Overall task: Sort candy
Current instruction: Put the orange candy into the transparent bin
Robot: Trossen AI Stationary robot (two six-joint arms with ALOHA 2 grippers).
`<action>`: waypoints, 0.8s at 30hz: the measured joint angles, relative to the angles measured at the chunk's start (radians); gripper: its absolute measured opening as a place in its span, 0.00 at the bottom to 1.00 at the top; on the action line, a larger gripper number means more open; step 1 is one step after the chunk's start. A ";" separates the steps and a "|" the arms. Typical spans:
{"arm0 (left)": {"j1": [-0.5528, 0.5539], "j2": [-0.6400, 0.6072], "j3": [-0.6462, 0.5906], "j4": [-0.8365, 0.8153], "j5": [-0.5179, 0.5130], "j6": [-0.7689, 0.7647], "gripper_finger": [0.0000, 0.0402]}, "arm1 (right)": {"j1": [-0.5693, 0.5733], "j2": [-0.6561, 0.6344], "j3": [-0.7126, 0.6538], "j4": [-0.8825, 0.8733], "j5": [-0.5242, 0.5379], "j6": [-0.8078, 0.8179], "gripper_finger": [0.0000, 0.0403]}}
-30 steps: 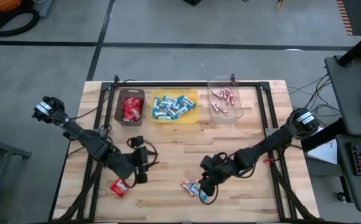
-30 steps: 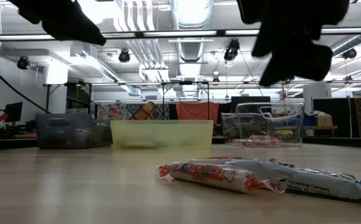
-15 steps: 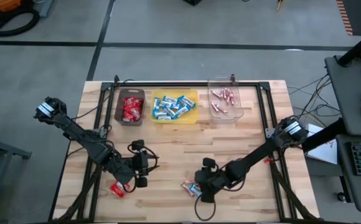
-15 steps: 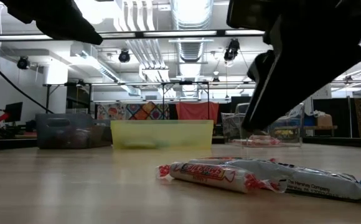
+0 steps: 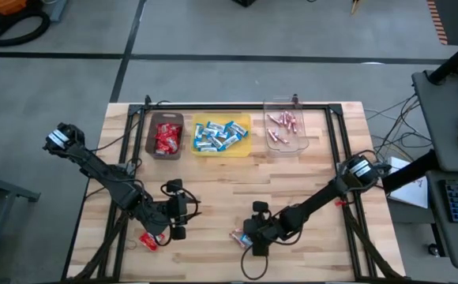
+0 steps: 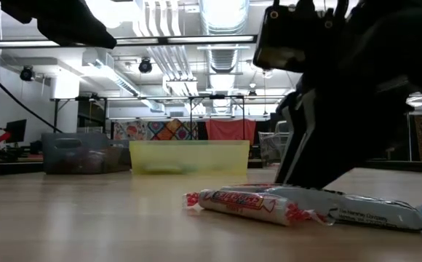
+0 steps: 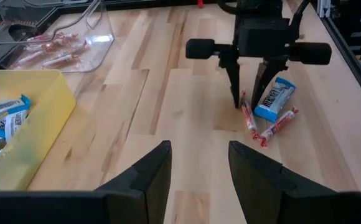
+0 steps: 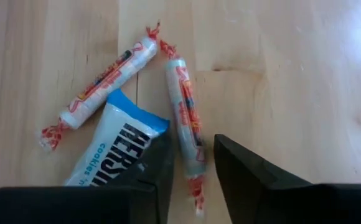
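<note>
Near the table's front edge lie three loose candies: two slim pink sticks [image 8: 183,106] [image 8: 106,78] and a blue-and-white bar [image 8: 115,155]. My right gripper [image 8: 193,165] is down over them, open, one finger on each side of the near end of one stick. The finger on the bar's side stands at the bar's blue corner. The left wrist view shows the same fingers [image 7: 249,93] reaching the table. My left gripper [image 7: 199,177] hovers open and bare at the front left, beside a red packet [image 5: 152,239] lying on the wood. My right gripper comes slanting down from the table's right, its fingers astride the stick's end [image 8: 193,149] and along its length. A narrow gap shows on both sides of the stick. Whether one finger [image 8: 159,168] touches the bar's corner, I cannot tell.
At the back stand three bins in a row: a brown one [image 5: 166,136] with red packets, a yellow one [image 5: 222,136] with blue-and-white bars, a clear one [image 5: 286,128] with pink sticks. A black frame rims the table.
My right gripper has come down and toward the table's left and near edge, rolling its wrist, until its fingers stand at the table over the loose candies. The candies lie where they were.
</note>
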 joint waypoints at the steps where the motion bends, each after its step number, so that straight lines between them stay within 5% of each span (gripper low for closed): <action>1: 0.000 0.000 0.000 0.000 0.000 0.000 0.36 | -0.003 0.008 0.001 0.006 -0.002 -0.003 0.25; 8: -0.001 0.000 0.000 0.005 0.000 -0.029 0.36 | -0.030 0.021 0.002 0.005 -0.040 -0.024 0.08; 13: -0.022 0.000 0.000 0.005 0.000 -0.095 0.36 | -0.041 -0.033 -0.003 -0.015 -0.050 -0.051 0.08; 18: -0.067 0.003 0.000 0.014 -0.053 -0.191 0.35 | -0.095 -0.178 0.018 -0.071 -0.038 -0.095 0.08; 24: -0.098 0.061 0.000 0.083 -0.070 -0.324 0.34 | -0.292 -0.366 0.068 -0.356 0.055 -0.021 0.08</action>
